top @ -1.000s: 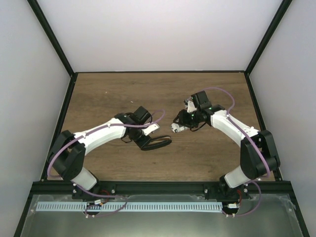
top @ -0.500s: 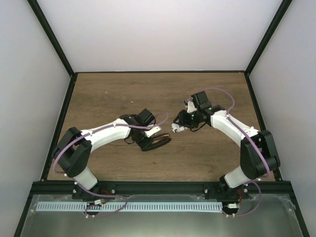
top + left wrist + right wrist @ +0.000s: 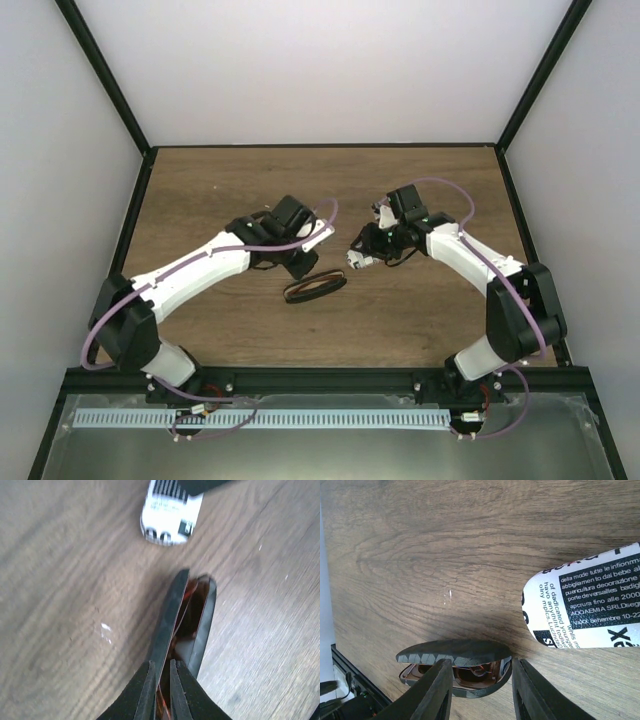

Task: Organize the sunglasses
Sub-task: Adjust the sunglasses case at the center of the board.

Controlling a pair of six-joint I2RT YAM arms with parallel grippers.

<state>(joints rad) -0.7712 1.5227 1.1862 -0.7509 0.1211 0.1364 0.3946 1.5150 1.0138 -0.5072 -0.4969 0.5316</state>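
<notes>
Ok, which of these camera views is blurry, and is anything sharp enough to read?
Left wrist view: blurred throughout, wood grain streaked, the dark sunglasses with amber-brown lenses soft-edged. Right wrist view: crisp; print on the white text-covered object is legible, and it casts a soft shadow on the brown wooden table. Top view: sharp, evenly lit.

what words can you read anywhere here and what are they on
All on the white newsprint-patterned object, right wrist view:
"della mode tutte le"
"abbigli…"
"porte deversailles"
"fino alle 2000"
"of dedicated young"
Its other lines are readable only in part.
In the left wrist view its print is blurred.
No text shows on the sunglasses.
</notes>
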